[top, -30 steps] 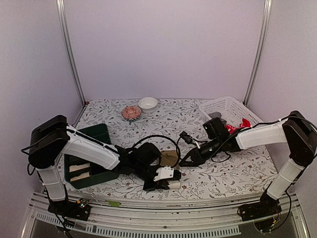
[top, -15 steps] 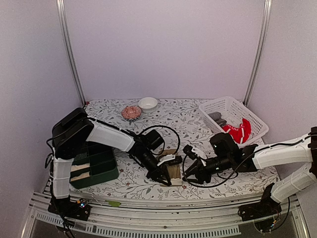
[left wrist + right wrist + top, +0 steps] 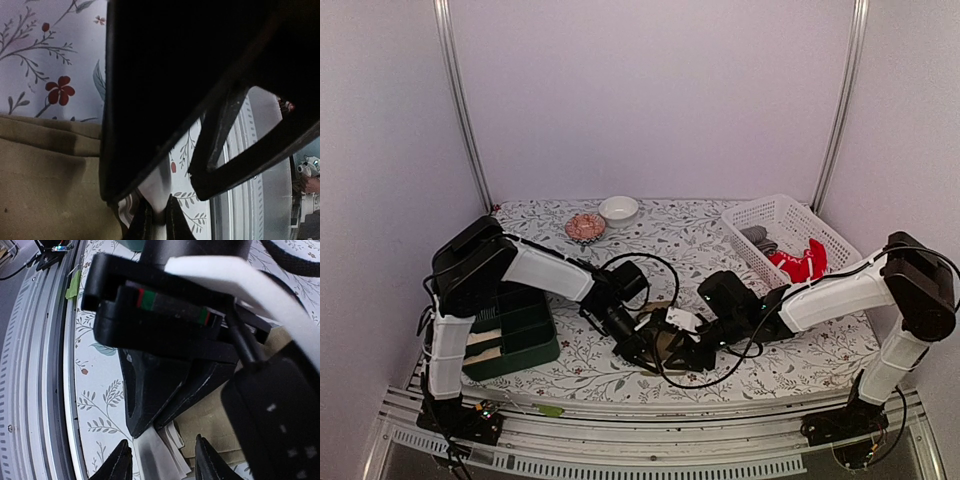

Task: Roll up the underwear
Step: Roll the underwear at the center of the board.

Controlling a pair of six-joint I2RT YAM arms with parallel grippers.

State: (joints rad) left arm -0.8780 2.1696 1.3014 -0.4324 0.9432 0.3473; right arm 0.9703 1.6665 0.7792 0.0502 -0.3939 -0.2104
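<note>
Since left end effector clamps the khaki underwear steady, right end effector sits open-jawed around its edge, prob to roll.

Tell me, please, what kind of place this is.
Most likely a robot lab test booth, not a home: plain pale walls framed by metal posts, a left arm and right arm bolted to an aluminium rail, and a flowered tablecloth with a white laundry basket.

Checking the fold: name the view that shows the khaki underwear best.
Left wrist: the khaki underwear fills its lower left, close, folded edge plain. Top external shows only a mostly hidden sliver; right wrist, a tan patch at lower right.
</note>
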